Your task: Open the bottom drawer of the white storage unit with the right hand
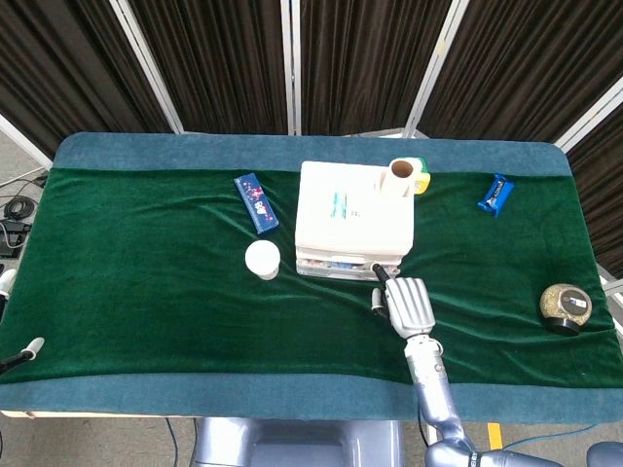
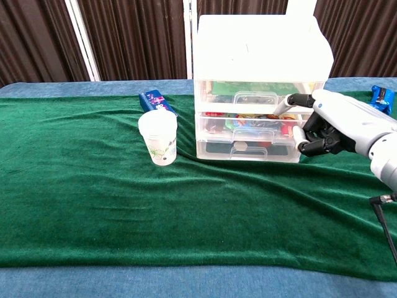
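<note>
The white storage unit [image 1: 354,216] [image 2: 260,74] stands mid-table with three clear drawers facing me. Its bottom drawer [image 2: 247,150] is closed, with a small handle [image 2: 238,146] at its centre. My right hand [image 1: 408,305] [image 2: 329,124] hovers just in front of the unit's right front corner, back turned up. Its fingers [image 2: 305,146] are half curled toward the lower drawers. Its thumb reaches toward the middle drawer's right end. It holds nothing and is to the right of the handle. My left hand is open at the table's left edge.
A white paper cup [image 1: 262,259] [image 2: 157,138] stands left of the unit, with a blue box [image 1: 256,202] [image 2: 153,99] behind it. A cardboard roll [image 1: 400,175] sits on the unit. A blue packet [image 1: 496,193] and a jar [image 1: 566,306] lie to the right.
</note>
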Motion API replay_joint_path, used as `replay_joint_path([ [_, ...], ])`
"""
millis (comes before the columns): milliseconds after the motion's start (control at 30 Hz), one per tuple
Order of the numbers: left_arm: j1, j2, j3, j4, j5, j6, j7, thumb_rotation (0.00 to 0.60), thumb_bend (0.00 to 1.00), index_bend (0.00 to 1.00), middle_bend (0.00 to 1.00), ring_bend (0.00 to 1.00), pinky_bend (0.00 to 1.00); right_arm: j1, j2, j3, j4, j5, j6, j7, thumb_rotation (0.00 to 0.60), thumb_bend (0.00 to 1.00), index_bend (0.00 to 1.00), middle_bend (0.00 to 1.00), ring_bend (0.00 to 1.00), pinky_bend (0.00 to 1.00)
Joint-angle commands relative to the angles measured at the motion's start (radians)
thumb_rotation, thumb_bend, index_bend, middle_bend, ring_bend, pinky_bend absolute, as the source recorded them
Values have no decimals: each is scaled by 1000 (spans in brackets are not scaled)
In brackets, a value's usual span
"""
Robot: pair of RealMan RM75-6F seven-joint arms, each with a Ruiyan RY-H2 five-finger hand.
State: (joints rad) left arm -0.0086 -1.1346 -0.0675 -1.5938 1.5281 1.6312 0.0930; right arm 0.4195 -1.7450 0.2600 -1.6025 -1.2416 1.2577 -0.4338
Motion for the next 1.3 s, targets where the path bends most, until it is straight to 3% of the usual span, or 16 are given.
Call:
replay_joint_path([
  [33, 0, 0, 0, 0, 0, -1, 1, 600, 33, 0, 0, 0, 0, 4, 0, 1, -2, 10, -2, -4, 600, 620, 275, 926, 961, 845],
  [533, 0, 1, 1, -2, 1, -1, -3, 600, 33, 0, 0, 0, 0, 40, -18, 9, 7, 100, -23, -44, 600, 620, 304, 926, 961, 845],
  [867, -1, 2, 1, -1, 0, -3, -4, 600, 33, 0, 0, 0, 0, 49, -18, -3, -6, 92, -2, -43, 600, 624, 480, 926, 961, 846],
  [1300, -1, 1, 1, -3, -1, -4, 1, 600, 33, 0, 0, 0, 0, 21, 21, -45, -64, 65, 39, -17, 600, 626, 546, 927, 961, 846],
])
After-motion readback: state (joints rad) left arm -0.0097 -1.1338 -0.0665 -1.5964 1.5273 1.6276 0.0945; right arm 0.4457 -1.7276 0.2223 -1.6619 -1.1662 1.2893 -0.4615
